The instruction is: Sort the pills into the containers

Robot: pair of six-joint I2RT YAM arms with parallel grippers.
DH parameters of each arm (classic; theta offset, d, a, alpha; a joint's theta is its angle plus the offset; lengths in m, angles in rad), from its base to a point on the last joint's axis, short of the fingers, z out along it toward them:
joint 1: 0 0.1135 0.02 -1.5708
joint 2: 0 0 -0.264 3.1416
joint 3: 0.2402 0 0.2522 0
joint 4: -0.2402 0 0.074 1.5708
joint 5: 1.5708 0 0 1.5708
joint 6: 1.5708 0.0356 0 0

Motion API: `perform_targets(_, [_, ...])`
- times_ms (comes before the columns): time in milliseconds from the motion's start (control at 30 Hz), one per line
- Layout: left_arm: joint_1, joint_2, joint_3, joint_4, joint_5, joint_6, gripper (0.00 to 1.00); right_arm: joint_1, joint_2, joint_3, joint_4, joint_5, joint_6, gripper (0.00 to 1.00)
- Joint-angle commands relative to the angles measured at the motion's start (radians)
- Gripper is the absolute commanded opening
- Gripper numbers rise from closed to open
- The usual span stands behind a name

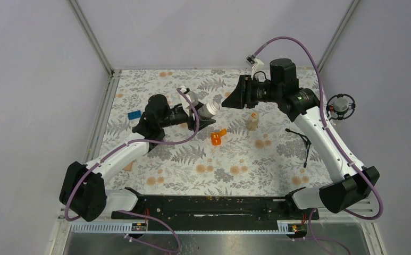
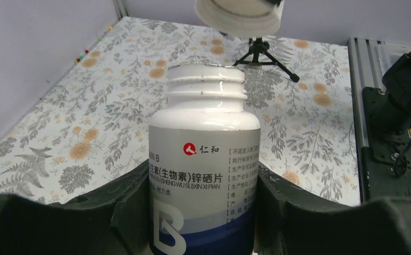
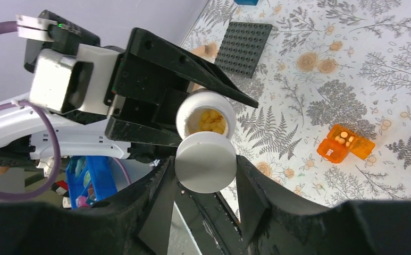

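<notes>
Floral tablecloth under both arms. Left gripper clamps an uncapped white bottle, tipped sideways mid-air, yellow pills inside. Right gripper pinches the cap beside the mouth. Risk: more tilt spills pills, missing the open orange box on the cloth.

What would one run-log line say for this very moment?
left gripper: shut on white bottle, uncapped, yellow pills inside | right gripper: shut on white cap | orange box: lid open, on table

White bottle, cap off, yellow pills inside; orange box open
</notes>
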Motion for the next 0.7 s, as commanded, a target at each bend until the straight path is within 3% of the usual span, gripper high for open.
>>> perform_targets(0, [0.002, -0.02, 0.053, -0.055, 0.05, 0.074, 0.0, 0.006, -0.014, 0.015, 0.039, -0.067, 0.006, 0.36])
perform_targets(667, [-0.009, -0.012, 0.094, -0.061, 0.098, 0.083, 0.0, 0.055, 0.075, 0.034, 0.019, -0.075, -0.045, 0.35])
